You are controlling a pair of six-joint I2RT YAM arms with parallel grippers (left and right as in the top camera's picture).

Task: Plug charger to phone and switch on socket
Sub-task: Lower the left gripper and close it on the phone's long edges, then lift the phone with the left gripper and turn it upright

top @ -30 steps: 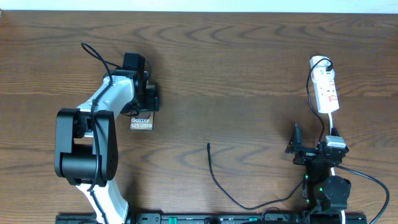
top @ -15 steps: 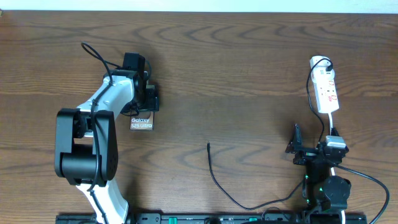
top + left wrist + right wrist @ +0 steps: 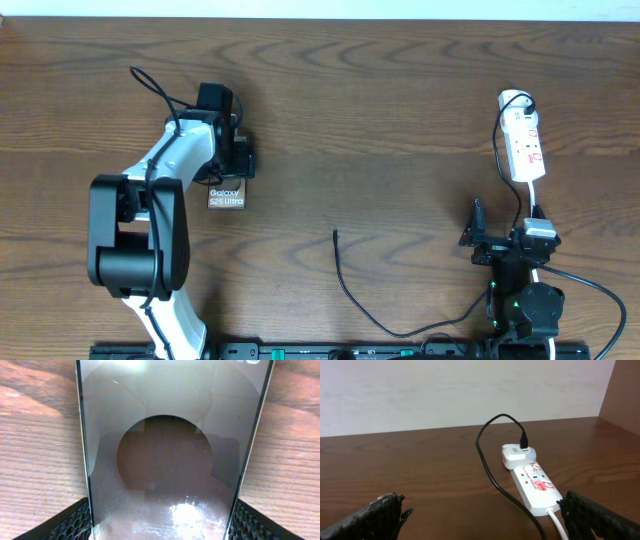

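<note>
Dark glossy phone gripped in the left gripper, far left on the wooden table.
Both left fingers press against the phone's long edges, with its screen filling the wrist view between them. The right gripper is spread wide and holds nothing at the near right, with the white socket beyond it. The black charger lies loose between the arms, its tip well apart from the phone.

Left arm: white link shells, bulky black joint housings, thin black cable looping above.
Right arm: compact black body, green indicator lights.
Left gripper pads: black, ribbed.
</note>
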